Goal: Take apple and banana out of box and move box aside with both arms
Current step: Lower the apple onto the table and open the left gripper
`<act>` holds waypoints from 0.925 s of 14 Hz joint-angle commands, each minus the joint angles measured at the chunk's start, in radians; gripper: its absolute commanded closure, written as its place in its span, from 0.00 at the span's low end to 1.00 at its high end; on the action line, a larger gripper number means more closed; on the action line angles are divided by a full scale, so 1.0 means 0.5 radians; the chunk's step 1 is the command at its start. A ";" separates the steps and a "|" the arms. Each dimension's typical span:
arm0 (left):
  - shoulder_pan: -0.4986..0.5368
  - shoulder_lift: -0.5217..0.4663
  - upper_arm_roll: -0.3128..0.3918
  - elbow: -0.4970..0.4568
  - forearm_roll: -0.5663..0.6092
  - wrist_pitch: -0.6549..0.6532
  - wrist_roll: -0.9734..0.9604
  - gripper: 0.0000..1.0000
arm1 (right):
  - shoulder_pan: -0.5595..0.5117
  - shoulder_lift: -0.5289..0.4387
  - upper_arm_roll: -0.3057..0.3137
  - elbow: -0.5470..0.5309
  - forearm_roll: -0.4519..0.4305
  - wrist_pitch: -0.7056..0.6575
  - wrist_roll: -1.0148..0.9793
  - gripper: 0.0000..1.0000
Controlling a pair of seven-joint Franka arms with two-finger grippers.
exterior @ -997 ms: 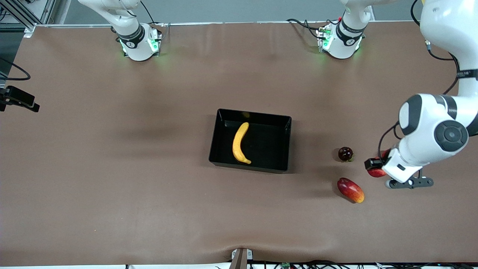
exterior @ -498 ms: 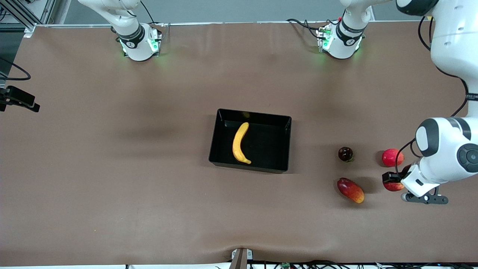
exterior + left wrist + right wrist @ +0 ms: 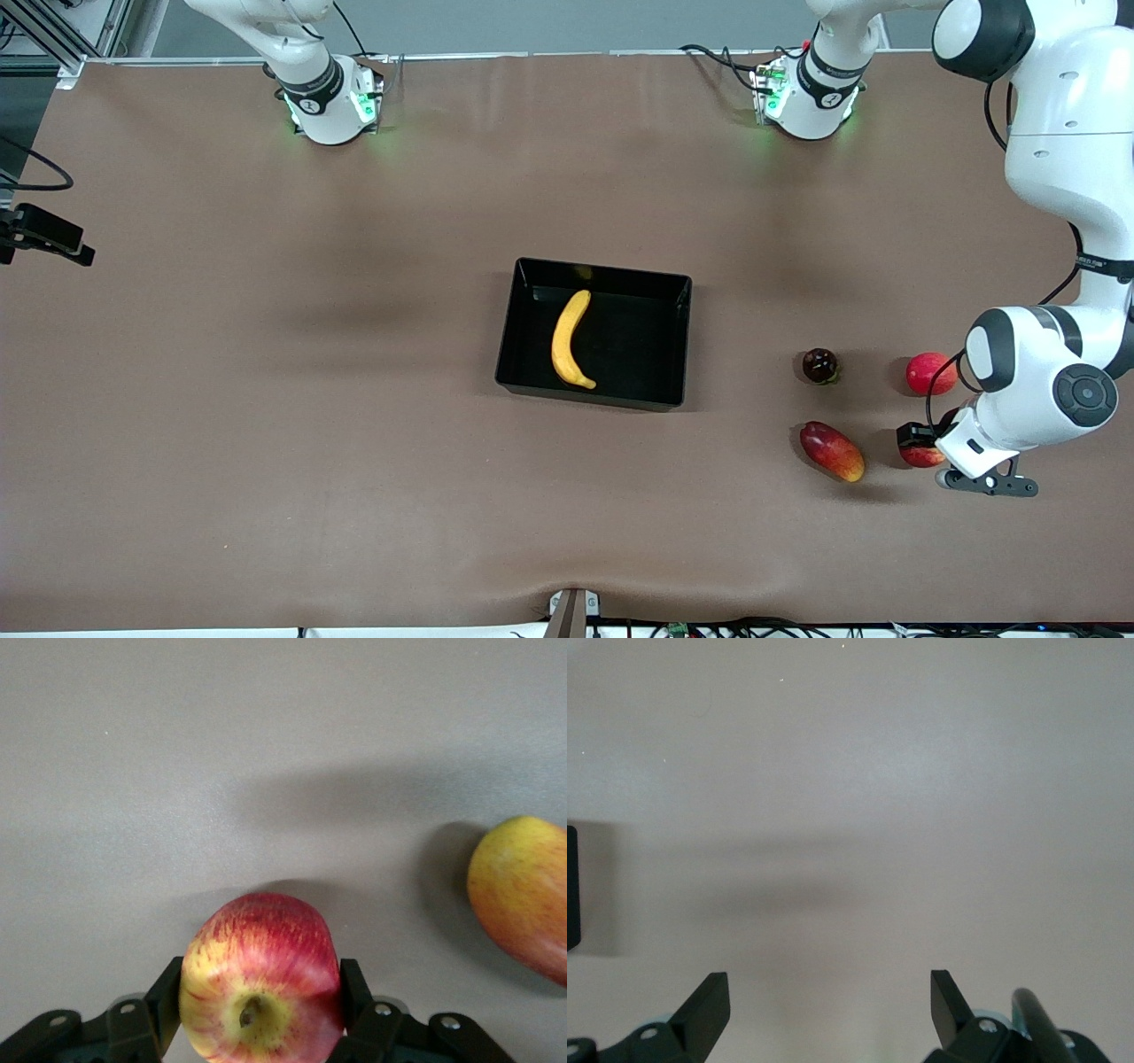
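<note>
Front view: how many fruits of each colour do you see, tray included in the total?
Yellow curved banana, in the tray: 1
Red-and-yellow streaked apple, between the left gripper's jaws: 1
Plain pinkish-red round fruit: 1
Oval red-yellow mango: 1
Dark maroon round fruit: 1
Glossy black rectangular plastic tray: 1
Total: 6

Apple [image 3: 921, 455] half hidden under left gripper [image 3: 930, 447].

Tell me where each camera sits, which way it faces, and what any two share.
Front view: high across the table, facing both arms' bases; shows black tray holding banana, left tool around apple.
Left wrist view: on the left wrist, looking down at apple between its fingers, mango nearby.
Right wrist view: on the right wrist, over bare mat; right tool open.
Shared: front and left wrist both show apple and mango.
</note>
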 commanded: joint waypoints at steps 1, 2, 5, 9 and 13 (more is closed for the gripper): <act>-0.010 0.055 0.017 0.056 0.042 0.047 0.029 1.00 | -0.016 0.003 0.015 0.015 0.004 -0.008 0.015 0.00; -0.013 0.067 0.023 0.056 0.042 0.062 0.051 1.00 | -0.016 0.003 0.015 0.015 0.004 -0.008 0.015 0.00; -0.007 0.055 0.023 0.056 0.042 0.062 0.133 0.01 | -0.016 0.003 0.012 0.012 0.004 -0.008 0.018 0.00; -0.019 -0.101 -0.004 0.050 0.014 -0.035 0.143 0.00 | -0.016 0.003 0.015 0.012 0.000 -0.008 0.018 0.00; -0.050 -0.331 -0.111 0.040 0.029 -0.323 0.143 0.00 | -0.007 0.003 0.015 0.012 -0.003 -0.011 0.018 0.00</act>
